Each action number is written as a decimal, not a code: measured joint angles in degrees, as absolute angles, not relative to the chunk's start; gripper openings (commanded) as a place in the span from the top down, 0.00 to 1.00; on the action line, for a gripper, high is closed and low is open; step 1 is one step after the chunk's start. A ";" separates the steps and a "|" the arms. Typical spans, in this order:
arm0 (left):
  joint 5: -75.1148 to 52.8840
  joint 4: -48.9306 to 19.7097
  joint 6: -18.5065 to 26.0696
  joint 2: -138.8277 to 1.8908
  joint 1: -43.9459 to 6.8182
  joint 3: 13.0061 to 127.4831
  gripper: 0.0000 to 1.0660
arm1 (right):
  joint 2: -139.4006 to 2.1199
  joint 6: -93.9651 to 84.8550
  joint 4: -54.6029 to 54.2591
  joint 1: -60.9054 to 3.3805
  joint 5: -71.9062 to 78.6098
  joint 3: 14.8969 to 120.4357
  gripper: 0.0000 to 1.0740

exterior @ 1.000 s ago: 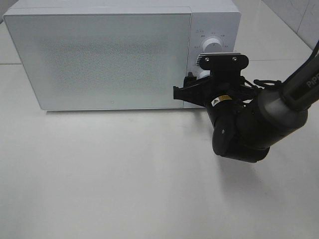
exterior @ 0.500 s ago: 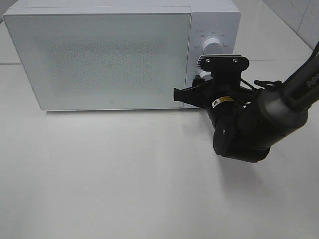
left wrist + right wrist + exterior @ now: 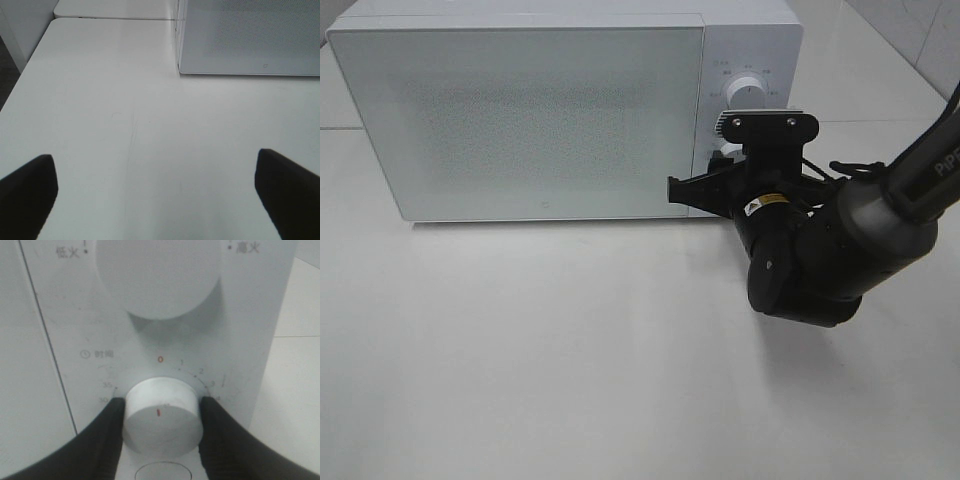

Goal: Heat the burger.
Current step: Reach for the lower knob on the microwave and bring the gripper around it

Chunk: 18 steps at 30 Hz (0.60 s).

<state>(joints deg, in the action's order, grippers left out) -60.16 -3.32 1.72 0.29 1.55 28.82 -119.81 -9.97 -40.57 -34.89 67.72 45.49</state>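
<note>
- The left gripper (image 3: 155, 165) hangs over the bare white table (image 3: 125, 100), its dark fingers (image 3: 27, 195) spread wide with nothing between them. Only their tips show, cut off at the frame edge.
- The white microwave (image 3: 550, 110) stands at the back of the table with its frosted door (image 3: 520, 120) shut. The speckled panel lets nothing inside be made out.
- The burger shows in no view, so its place cannot be told.
- On the control panel right of the door, the upper dial (image 3: 748, 91) is in plain sight.
- The lower dial (image 3: 161, 417) is gripped by the right gripper (image 3: 161, 407), one finger pressed on each side. Its red mark points up at the 0.
- The fingers cover part of the timer scale.
- From above, the right arm (image 3: 820, 250) and its camera bracket block the lower dial.
</note>
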 measured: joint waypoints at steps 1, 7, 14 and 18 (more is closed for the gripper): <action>-60.16 -3.32 1.72 0.29 1.55 28.82 0.06 | -119.81 -10.03 -40.57 -34.89 67.72 45.49 1.00; -60.16 -3.32 1.72 0.29 1.55 28.82 0.06 | -119.81 -9.91 -39.94 -34.78 67.72 45.44 1.00; -60.16 -3.32 1.72 0.29 1.55 28.82 0.06 | -119.81 -5.04 -38.79 -34.66 67.95 45.38 1.00; -60.16 -3.32 1.72 0.29 1.55 28.82 0.06 | -119.81 1.66 -37.47 -34.32 67.95 45.09 1.00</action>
